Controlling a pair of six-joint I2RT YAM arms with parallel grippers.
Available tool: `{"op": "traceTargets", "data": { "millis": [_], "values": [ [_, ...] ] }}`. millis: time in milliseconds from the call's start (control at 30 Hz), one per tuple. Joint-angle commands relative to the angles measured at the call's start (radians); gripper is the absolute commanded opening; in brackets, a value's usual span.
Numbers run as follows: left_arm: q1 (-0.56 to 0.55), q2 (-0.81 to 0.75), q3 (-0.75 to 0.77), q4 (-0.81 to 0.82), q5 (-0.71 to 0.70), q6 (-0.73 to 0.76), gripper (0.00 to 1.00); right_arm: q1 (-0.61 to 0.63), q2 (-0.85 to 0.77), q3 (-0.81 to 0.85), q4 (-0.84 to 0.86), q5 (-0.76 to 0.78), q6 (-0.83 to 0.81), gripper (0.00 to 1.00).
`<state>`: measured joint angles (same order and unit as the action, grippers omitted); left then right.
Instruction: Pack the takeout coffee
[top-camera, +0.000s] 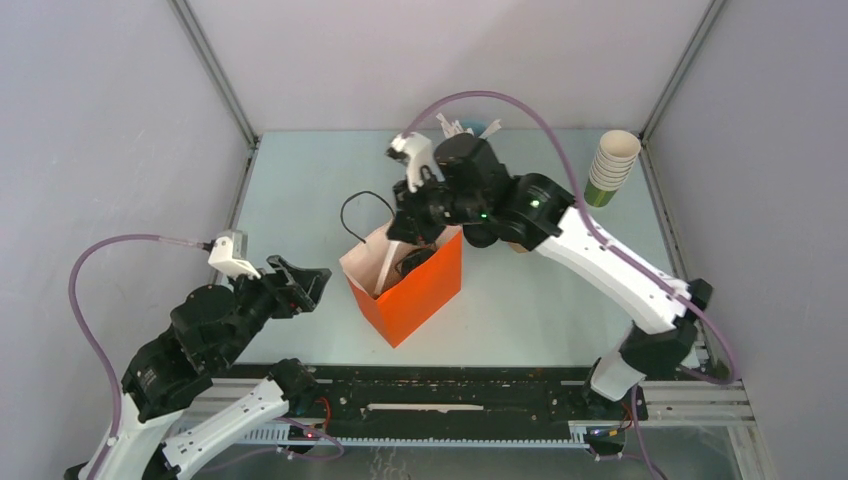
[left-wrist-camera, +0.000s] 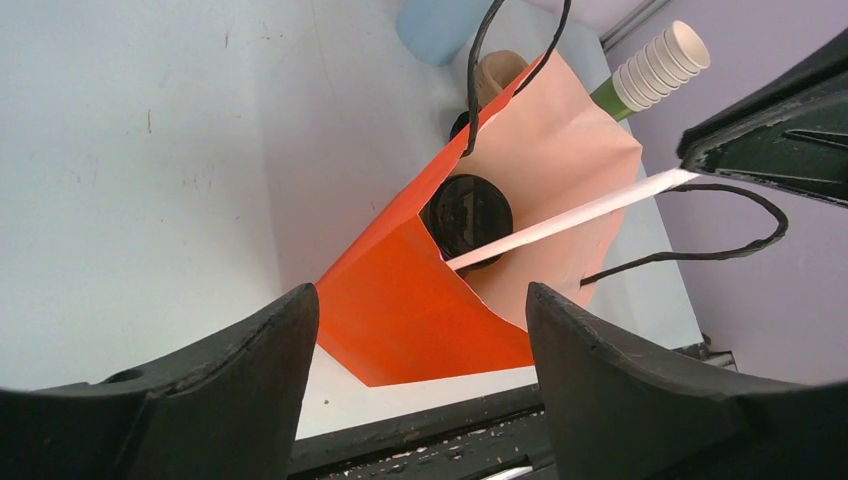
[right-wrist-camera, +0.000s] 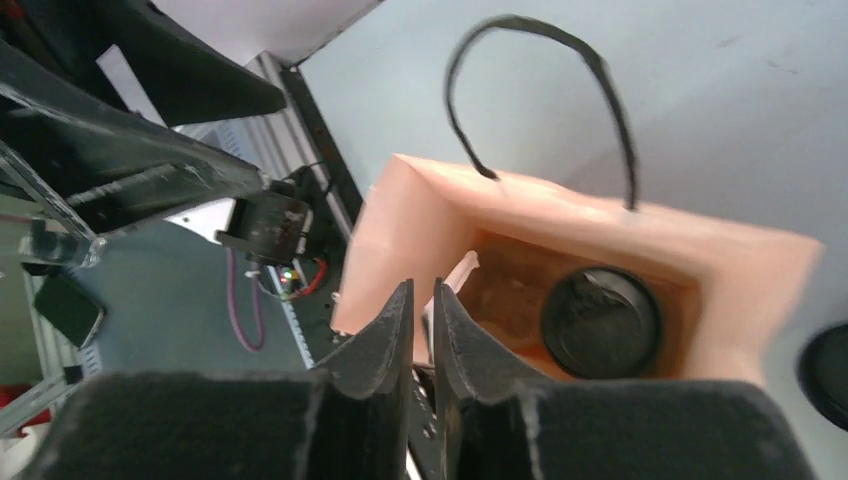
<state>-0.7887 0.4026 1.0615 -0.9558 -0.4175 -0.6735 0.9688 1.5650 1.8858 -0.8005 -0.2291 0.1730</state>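
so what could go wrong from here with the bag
The right gripper seems to pinch the white strip running into the orange bag; pulling away could drag or tip the unheld bag. The takeout coffee sits at the bag's bottom, so a tip could spill it. The black handle loops up near that gripper and might snag.

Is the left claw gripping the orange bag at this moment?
No, the left claw has its fingers spread wide apart in its wrist view, and the orange bag stands beyond them, clear of both.
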Motion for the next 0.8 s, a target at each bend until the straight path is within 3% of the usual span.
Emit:
{"op": "traceTargets", "data": {
  "millis": [0,133,233,500,567,767],
  "values": [
    [0.004,0.017,0.046,0.002,-0.02,0.006,0.81,0.045,0.105,0.19,-0.065,-0.015,0.034,0.28],
    [0.004,0.015,0.048,0.001,-0.024,0.011,0.83,0.05,0.186,0.398,-0.214,0.064,0.013,0.54],
    [0.004,0.018,0.051,0.002,-0.027,0.016,0.85,0.046,0.131,0.414,-0.239,0.132,-0.001,0.67],
    [0.004,0.045,0.116,0.003,-0.057,0.081,0.92,0.042,-0.217,0.148,-0.22,0.364,0.004,0.86],
    [0.003,0.053,0.144,0.005,-0.072,0.105,0.95,0.042,-0.332,0.076,-0.209,0.419,0.025,0.98],
    [0.003,0.104,0.266,0.02,-0.113,0.227,1.0,0.043,-0.648,-0.014,-0.204,0.505,0.068,1.0]
  ]
}}
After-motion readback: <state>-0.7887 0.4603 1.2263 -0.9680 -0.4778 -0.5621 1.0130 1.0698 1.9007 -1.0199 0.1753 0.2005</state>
